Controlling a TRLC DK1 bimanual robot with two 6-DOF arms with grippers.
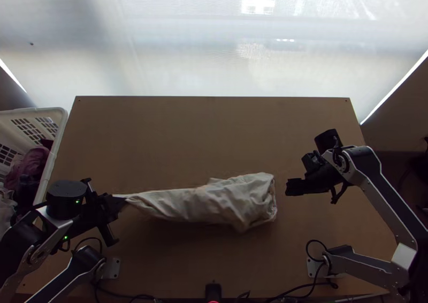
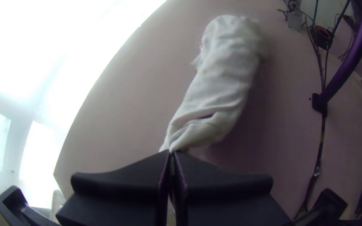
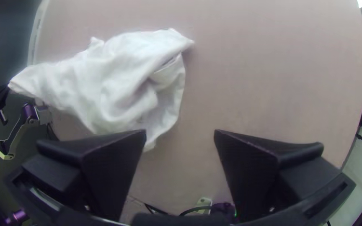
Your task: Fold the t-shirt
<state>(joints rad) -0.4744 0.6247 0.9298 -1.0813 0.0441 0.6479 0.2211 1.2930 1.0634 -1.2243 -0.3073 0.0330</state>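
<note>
A white basket (image 1: 58,134) is standing behind the left gripper (image 1: 119,201), whose jaws are pinching the t-shirt's (image 1: 224,199) narrow end. The bunched cloth is stretching from them toward the right gripper (image 1: 289,187), whose jaws are hanging wide apart near its broad end.

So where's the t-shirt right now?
In the top view, the t-shirt lies bunched across the table's middle, stretching from the left end effector, which pinches one end, toward the right end effector.

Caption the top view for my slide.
Left tool pinching one end of a bunched pale t-shirt, right tool apart from the other end.
</note>
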